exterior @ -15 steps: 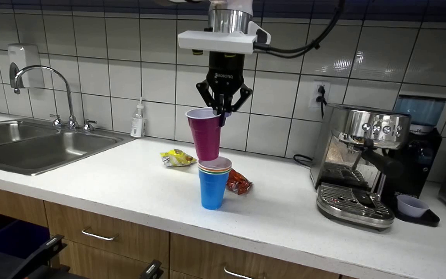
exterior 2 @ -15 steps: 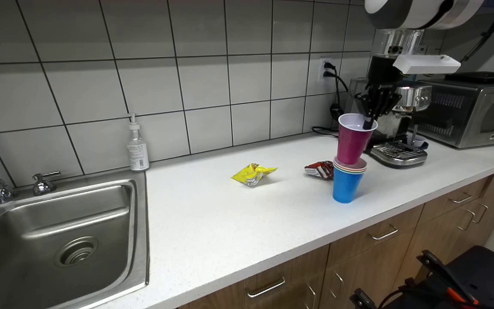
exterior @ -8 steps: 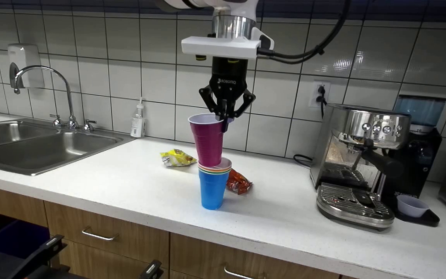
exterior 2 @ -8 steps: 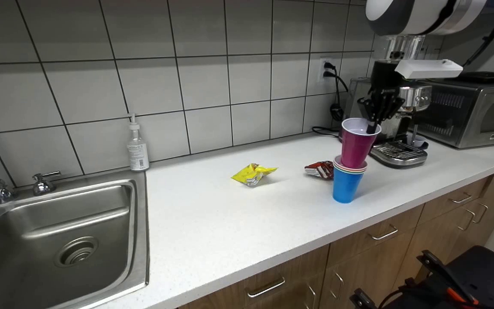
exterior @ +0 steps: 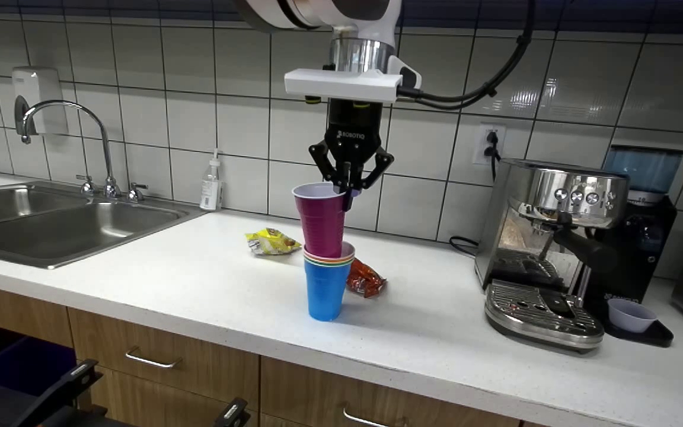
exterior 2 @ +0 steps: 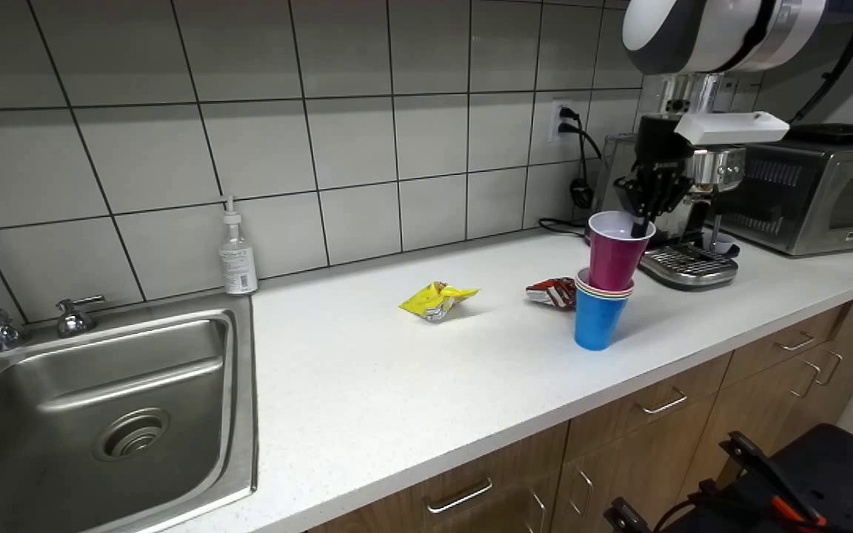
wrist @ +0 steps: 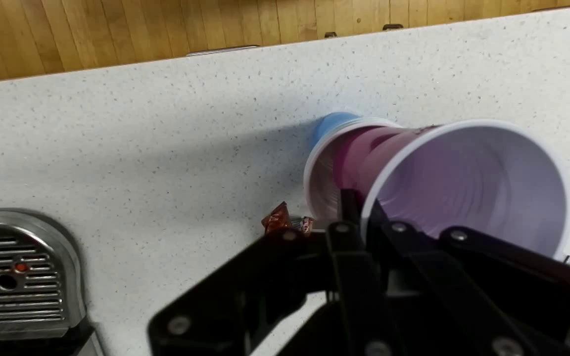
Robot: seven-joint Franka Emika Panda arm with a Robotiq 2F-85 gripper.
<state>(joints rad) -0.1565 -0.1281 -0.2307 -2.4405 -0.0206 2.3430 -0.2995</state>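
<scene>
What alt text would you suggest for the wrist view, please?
A gripper pinches the rim of a purple cup, its base at the mouth of a blue-bottomed cup stack on a speckled white counter. A red wrapper and, lower left, a drip tray show.

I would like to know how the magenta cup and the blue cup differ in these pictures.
Place: the magenta cup is held above the countertop, while the blue cup stands on it.
Grip: the gripper pinches the magenta cup by its rim, but does not touch the blue cup.
Contents: the blue cup has other cups nested inside; no cup shows inside the magenta cup.
Both have their mouths up and narrow toward the base.
</scene>
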